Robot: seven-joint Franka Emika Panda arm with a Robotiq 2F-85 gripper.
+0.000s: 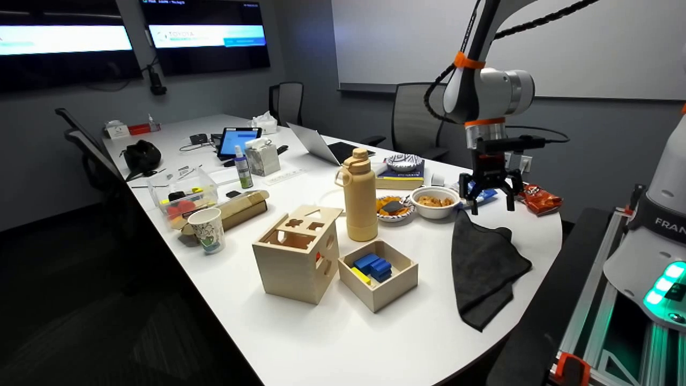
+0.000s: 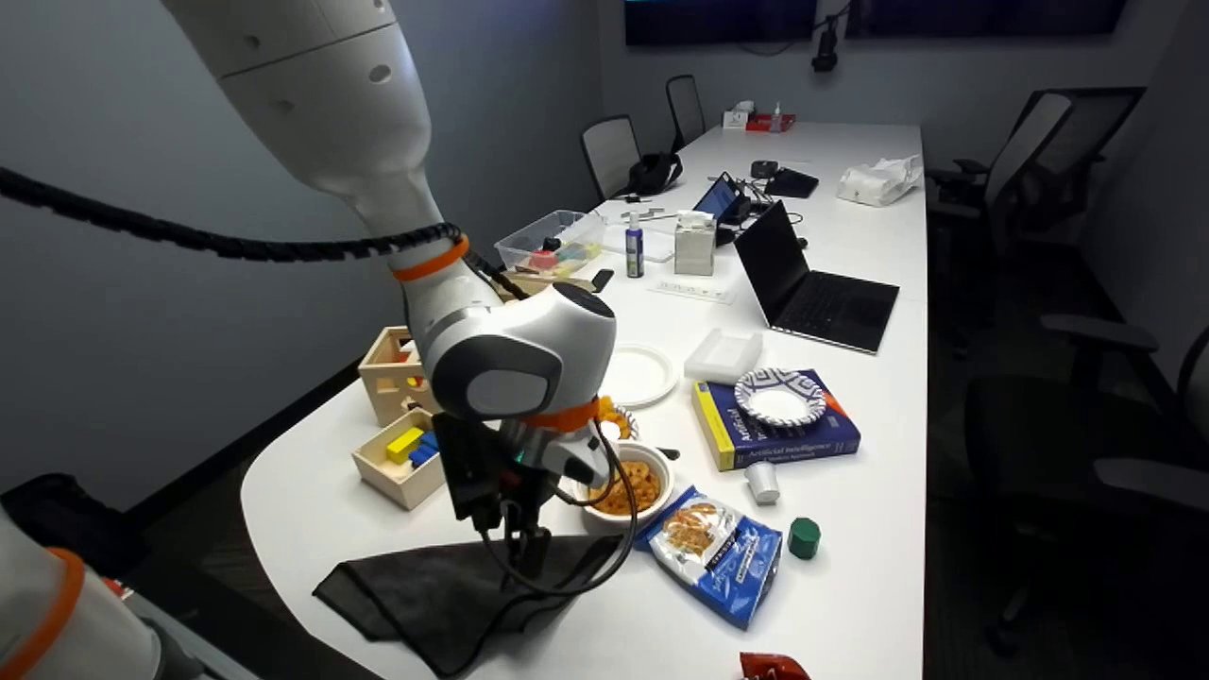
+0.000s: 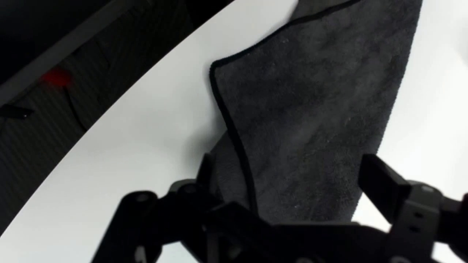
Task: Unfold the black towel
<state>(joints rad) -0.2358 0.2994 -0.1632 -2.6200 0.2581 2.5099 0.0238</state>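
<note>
The black towel (image 1: 482, 268) lies on the white table with a fold across it and uneven edges. It also shows in an exterior view (image 2: 444, 595), partly hidden by the arm and cable. In the wrist view the towel (image 3: 310, 106) has a dark hemmed edge on its left, with another layer showing beyond it. My gripper (image 1: 493, 208) is open, pointing down above the towel's far end, apart from the cloth. In the wrist view my gripper (image 3: 287, 164) has its fingers spread wide, one over each side of the towel, with nothing between them.
A wooden box of blocks (image 1: 378, 276), a wooden shape sorter (image 1: 295, 257) and a tan bottle (image 1: 360, 198) stand beside the towel. A bowl of snacks (image 1: 434, 202), a blue snack bag (image 2: 718, 552) and a red bag (image 1: 540, 199) lie near the gripper. The table's curved edge is close.
</note>
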